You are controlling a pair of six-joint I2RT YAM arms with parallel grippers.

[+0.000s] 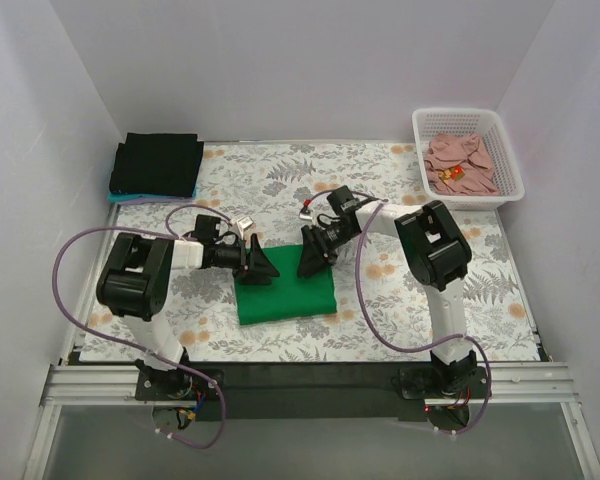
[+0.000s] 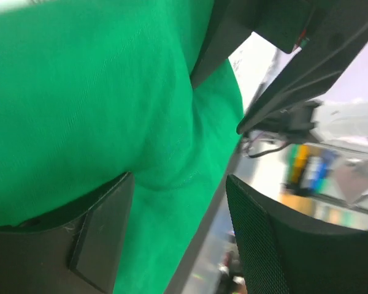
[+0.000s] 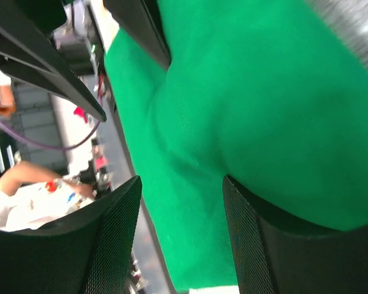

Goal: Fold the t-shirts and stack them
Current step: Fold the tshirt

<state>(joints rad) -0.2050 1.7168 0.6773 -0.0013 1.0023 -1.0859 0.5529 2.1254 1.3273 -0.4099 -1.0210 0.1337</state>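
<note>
- The green t-shirt (image 1: 285, 298) lies folded into a tidy rectangle on the worktop (image 1: 380, 290), in the middle just ahead of the arm bases. The fold looks finished, so I judge the step in hand to be leaving it lying and coming away clean.
- To do that well, rise straight off the cloth with the jaws wide, so no finger catches a layer and drags the fold open. Check that the edges sit square before any lift toward a pile.
- The left pincer (image 1: 257, 262) is at the shirt's far-left edge. Its fingers (image 2: 101, 236) are spread, with green cloth beneath and between them. Nothing is pinched, though one finger seems to rest against the fabric.
- The right pincer (image 1: 312, 258) is at the far-right edge, likewise spread and gripping nothing, close over the cloth. The two pincers are near each other but apart.
- Farther back on the left, the black t-shirt (image 1: 158, 163) lies folded on the light blue t-shirt (image 1: 130, 197). That is probably where the green one belongs.
- Far right, the pink t-shirt (image 1: 462, 160) lies crumpled in the white basket (image 1: 477, 201), not yet folded.
</note>
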